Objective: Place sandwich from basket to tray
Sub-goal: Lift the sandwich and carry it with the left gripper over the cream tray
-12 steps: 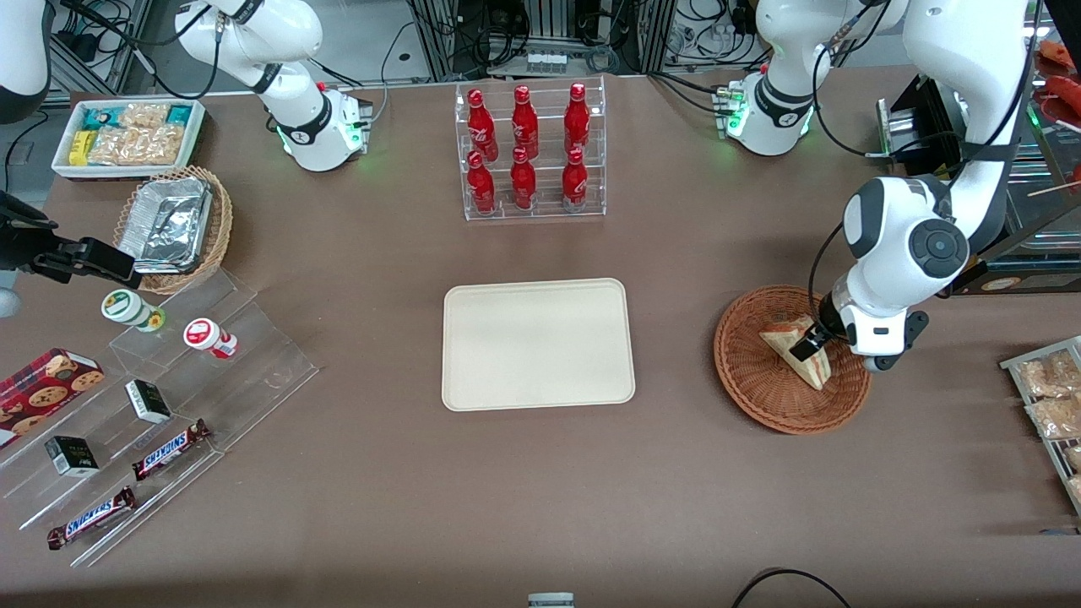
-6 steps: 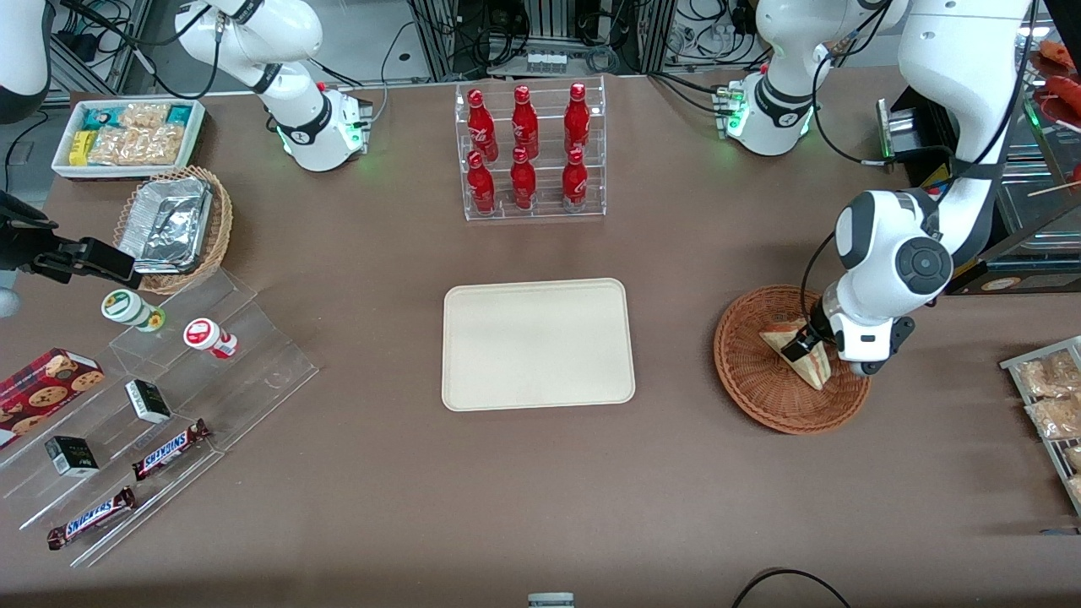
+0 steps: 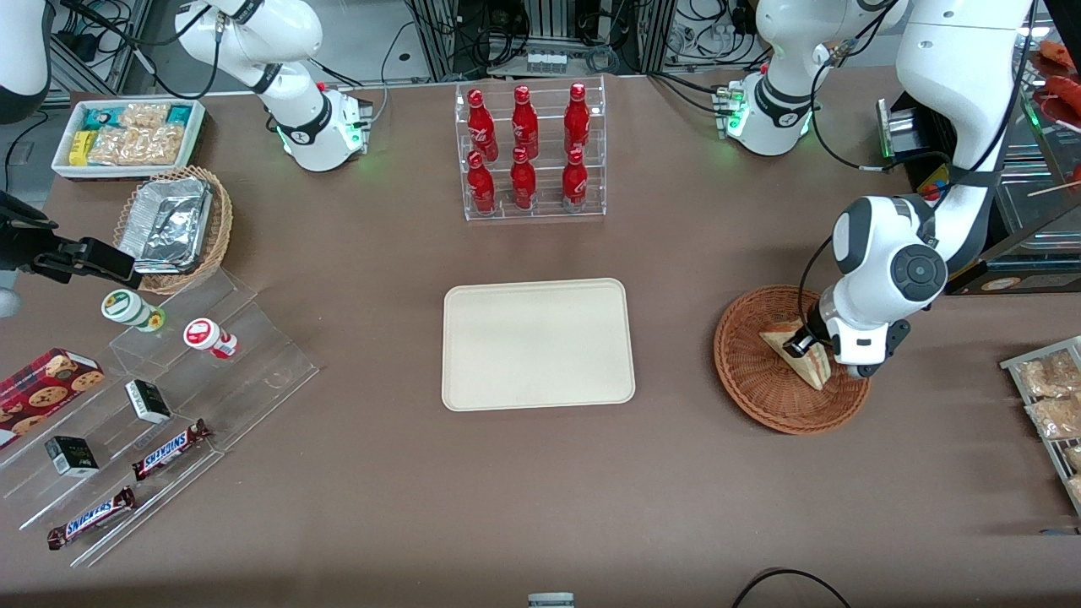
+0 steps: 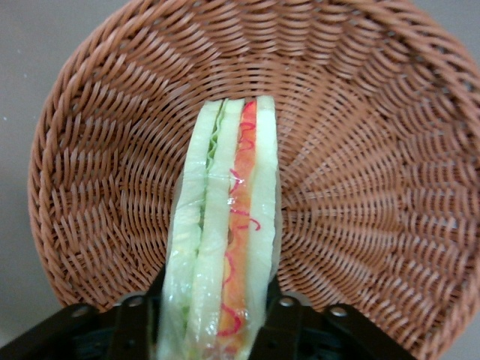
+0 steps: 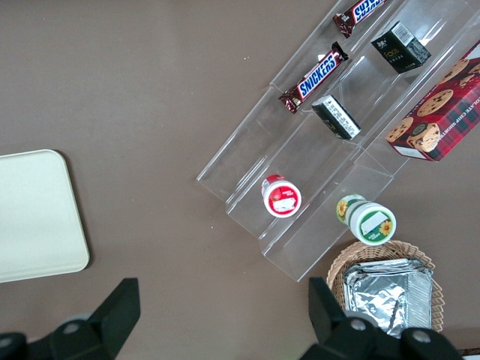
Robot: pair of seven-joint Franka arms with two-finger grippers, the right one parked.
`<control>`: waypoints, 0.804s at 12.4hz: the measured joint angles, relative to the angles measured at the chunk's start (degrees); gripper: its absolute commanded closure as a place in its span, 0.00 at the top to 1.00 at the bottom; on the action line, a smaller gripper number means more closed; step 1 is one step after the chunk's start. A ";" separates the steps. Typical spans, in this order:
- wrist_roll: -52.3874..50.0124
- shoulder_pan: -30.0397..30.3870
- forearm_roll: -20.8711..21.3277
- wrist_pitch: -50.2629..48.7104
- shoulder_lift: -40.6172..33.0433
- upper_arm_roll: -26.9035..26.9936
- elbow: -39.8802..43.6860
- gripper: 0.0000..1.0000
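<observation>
- While the sandwich (image 4: 225,247) stands on edge inside the basket (image 3: 760,393), we see its cut side facing the wrist camera: pale bread slices with a green layer and a red-orange layer between them, all under clear wrap.
- We see the gripper (image 4: 214,319) straddling the sandwich, one dark finger (image 4: 281,322) pressed to each bread face, so it is clamped on the wedge.
- From the front, we find the gripper (image 3: 798,344) down in the basket, with the sandwich (image 3: 809,361) resting against the woven floor just below it and the white wrist of the left arm (image 3: 887,279) leaning over the basket's rim.
- We note the reddish-brown weave of the basket (image 4: 360,150) all around the sandwich; the wedge sits near the basket's middle, clear of the wall.
- Measured from the basket, the tray (image 3: 473,388) lies well apart toward the parked arm's end of the table, cream and bare.
- We see a clear rack of red bottles (image 3: 525,152) farther from the front camera than the basket, above the tray's line.
- Farthest from the basket, at the parked arm's end, we see a tan wicker basket with foil containers (image 3: 169,224), a white bin of snacks (image 3: 127,135), and clear steps holding two Snickers bars (image 3: 169,449).
</observation>
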 measured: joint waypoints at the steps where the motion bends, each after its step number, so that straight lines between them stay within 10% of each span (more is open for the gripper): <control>1: 0.00 -0.61 0.96 -2.94 -0.22 -0.16 1.92 0.00; 10: 9.99 -9.64 0.99 -17.67 -0.64 -5.44 14.53 0.00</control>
